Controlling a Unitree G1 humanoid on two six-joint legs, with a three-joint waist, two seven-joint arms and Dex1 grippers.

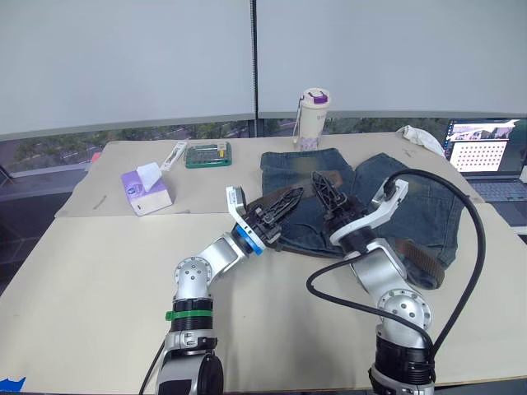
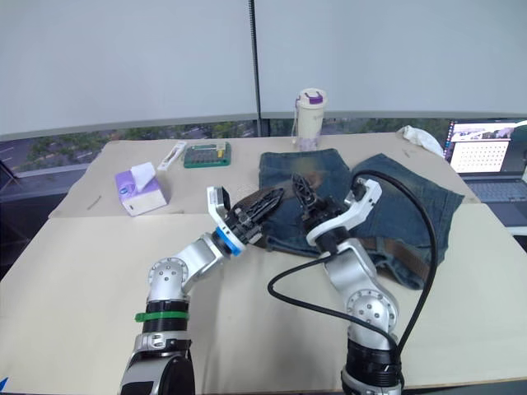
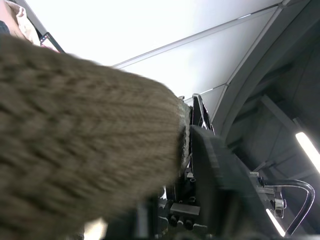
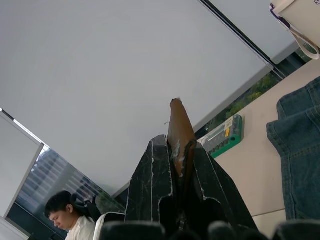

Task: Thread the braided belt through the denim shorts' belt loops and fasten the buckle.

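The belt (image 3: 85, 145) is a coarse woven braid, matt brown, with a rough ribbed weave. The shorts (image 1: 428, 206) are heavy blue denim, matt, faded to yellowish-tan patches. The table (image 1: 90, 271) is covered in smooth, matt beige sheet. The right gripper (image 4: 177, 165) has hard black fingers (image 4: 150, 185), scuffed and slightly glossy. The tissue pack (image 1: 146, 191) looks like shiny purple plastic with soft white paper. The cup (image 1: 312, 118) is smooth cream plastic.
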